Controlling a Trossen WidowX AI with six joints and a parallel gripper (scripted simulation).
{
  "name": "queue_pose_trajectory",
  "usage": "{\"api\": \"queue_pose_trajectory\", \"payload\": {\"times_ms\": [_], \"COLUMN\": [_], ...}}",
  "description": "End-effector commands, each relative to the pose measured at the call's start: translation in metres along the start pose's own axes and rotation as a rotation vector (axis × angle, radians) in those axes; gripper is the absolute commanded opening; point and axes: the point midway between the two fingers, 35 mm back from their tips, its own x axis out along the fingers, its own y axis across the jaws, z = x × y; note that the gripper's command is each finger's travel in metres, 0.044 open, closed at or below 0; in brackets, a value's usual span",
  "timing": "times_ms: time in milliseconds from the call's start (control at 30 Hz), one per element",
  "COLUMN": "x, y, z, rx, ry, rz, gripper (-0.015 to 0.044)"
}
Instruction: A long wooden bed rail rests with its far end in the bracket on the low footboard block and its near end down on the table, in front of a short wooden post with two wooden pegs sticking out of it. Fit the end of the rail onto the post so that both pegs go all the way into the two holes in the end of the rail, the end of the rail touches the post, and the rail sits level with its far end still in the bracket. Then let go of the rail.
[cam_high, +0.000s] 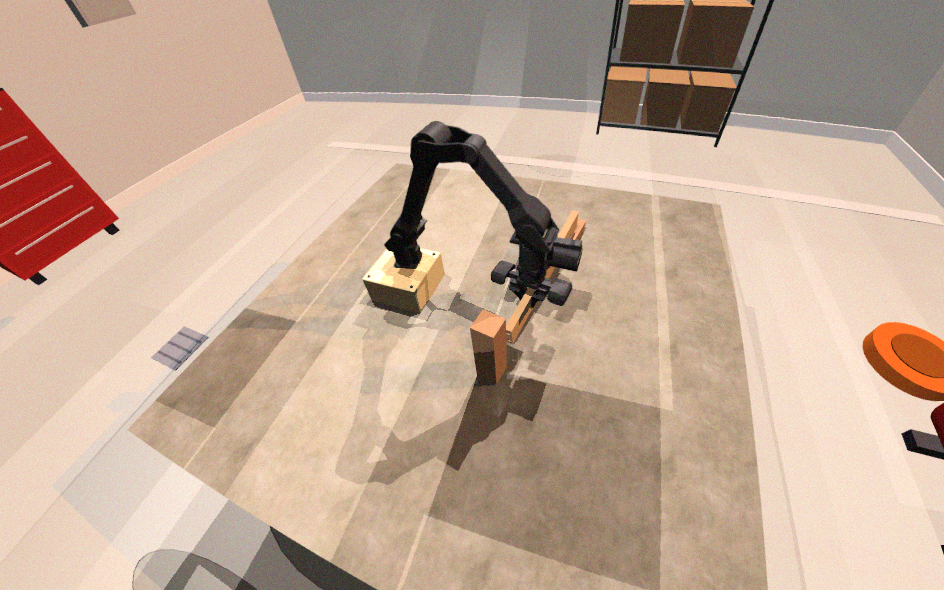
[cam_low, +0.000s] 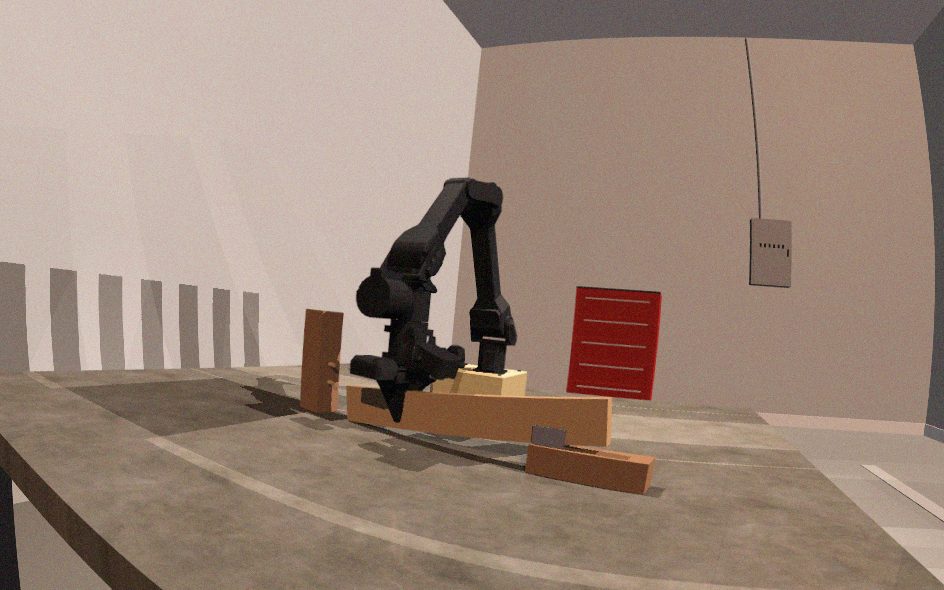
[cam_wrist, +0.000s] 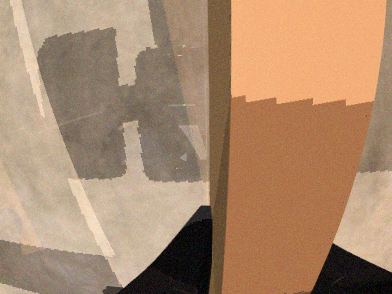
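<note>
The long wooden rail has its far end in the grey bracket on the low footboard block. Its near end is low, at or close to the table, with a small gap to the short upright post. Two pegs stick out of the post towards the rail; the upper peg shows clearly above the lower one. My gripper points down and is shut on the rail near its post end, one finger on each side. The holes in the rail's end are hidden.
The arm's base stands on a pale wooden block to one side of the rail. All stand on the mottled table. A red drawer cabinet and shelves with boxes are away from the table.
</note>
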Motion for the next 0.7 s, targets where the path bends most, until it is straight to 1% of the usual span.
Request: {"api": "queue_pose_trajectory", "payload": {"times_ms": [0,667], "x": [-0.002,-0.012], "y": [0.000,-0.002], "z": [0.000,0.000], "rx": [-0.003,-0.003], "ry": [-0.003,-0.003], "rz": [0.000,0.000], "gripper": [0.0000,0.0000]}}
